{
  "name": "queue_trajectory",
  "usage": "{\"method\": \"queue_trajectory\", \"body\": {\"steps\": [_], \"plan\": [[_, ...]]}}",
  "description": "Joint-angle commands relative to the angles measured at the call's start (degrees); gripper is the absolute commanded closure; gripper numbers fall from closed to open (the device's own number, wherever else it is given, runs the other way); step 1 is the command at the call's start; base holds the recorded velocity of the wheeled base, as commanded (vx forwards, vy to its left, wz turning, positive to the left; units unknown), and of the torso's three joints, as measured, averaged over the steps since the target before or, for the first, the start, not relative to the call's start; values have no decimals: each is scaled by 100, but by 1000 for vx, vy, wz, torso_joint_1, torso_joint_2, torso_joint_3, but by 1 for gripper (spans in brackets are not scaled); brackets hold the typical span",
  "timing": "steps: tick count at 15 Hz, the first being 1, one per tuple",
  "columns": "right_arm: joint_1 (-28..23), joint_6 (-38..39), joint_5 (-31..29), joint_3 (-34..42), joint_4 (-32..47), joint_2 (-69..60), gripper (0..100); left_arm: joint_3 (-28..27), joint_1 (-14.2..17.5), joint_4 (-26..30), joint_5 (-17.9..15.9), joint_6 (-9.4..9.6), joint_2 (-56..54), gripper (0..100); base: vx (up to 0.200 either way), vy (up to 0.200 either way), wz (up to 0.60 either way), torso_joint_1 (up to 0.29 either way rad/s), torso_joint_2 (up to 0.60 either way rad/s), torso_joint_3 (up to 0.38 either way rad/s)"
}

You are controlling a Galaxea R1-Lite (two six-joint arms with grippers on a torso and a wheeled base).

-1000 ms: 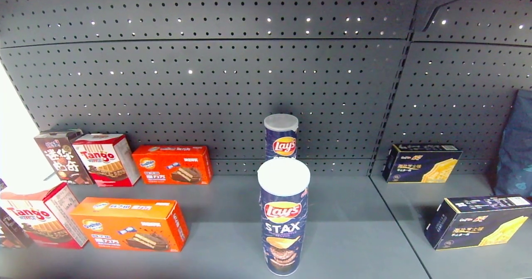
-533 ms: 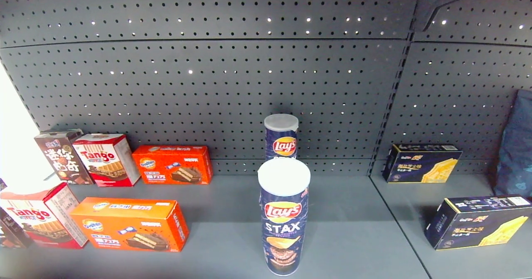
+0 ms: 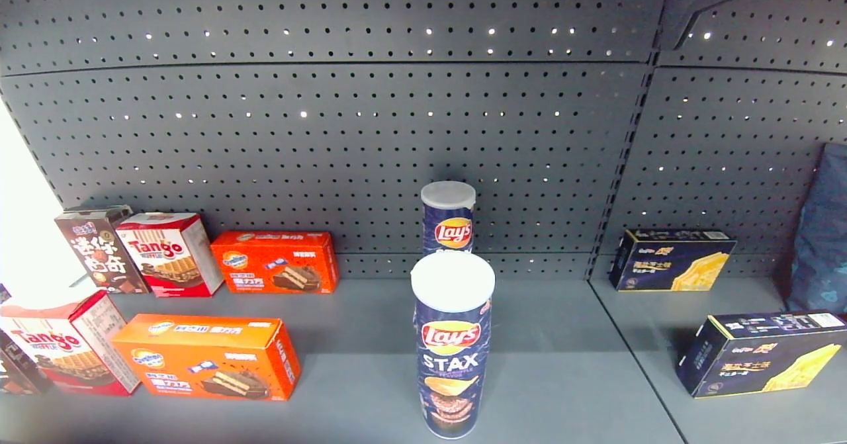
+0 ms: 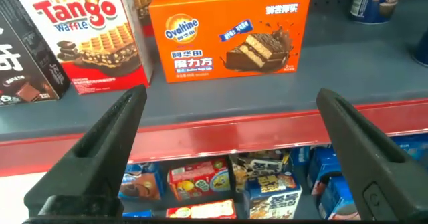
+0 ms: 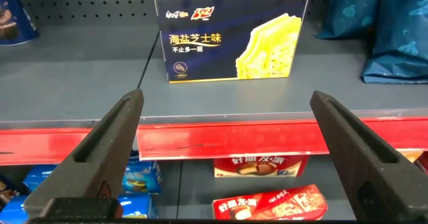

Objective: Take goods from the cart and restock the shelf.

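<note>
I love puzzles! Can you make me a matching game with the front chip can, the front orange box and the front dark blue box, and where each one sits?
Things: 1 front chip can; 2 front orange box; 3 front dark blue box.
Places on the shelf: a right section; b middle; c left side.
Pairs: 1-b, 2-c, 3-a.

A dark pegboard panel [image 3: 331, 133] spans the far side. To the left, a far orange box [image 3: 274, 262] stands just right of a far wafer box [image 3: 169, 253], and a near orange box [image 3: 206, 358] sits just beside a near wafer box [image 3: 63, 348]. To the right are a far navy box [image 3: 671, 259], a near navy box [image 3: 761, 351] and a blue bag [image 3: 820, 232].
</note>
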Motion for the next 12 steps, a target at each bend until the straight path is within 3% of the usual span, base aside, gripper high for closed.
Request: {"method": "queue_trajectory", "body": {"steps": [1,12], "plan": [[0,0,0,1,2,13,0,1,0,2,-2,1,6,0,0,0,0,0,0,0],[0,0,0,1,2,13,0,1,-9,2,-20,27,6,0,0,18,0,1,0,0]]}}
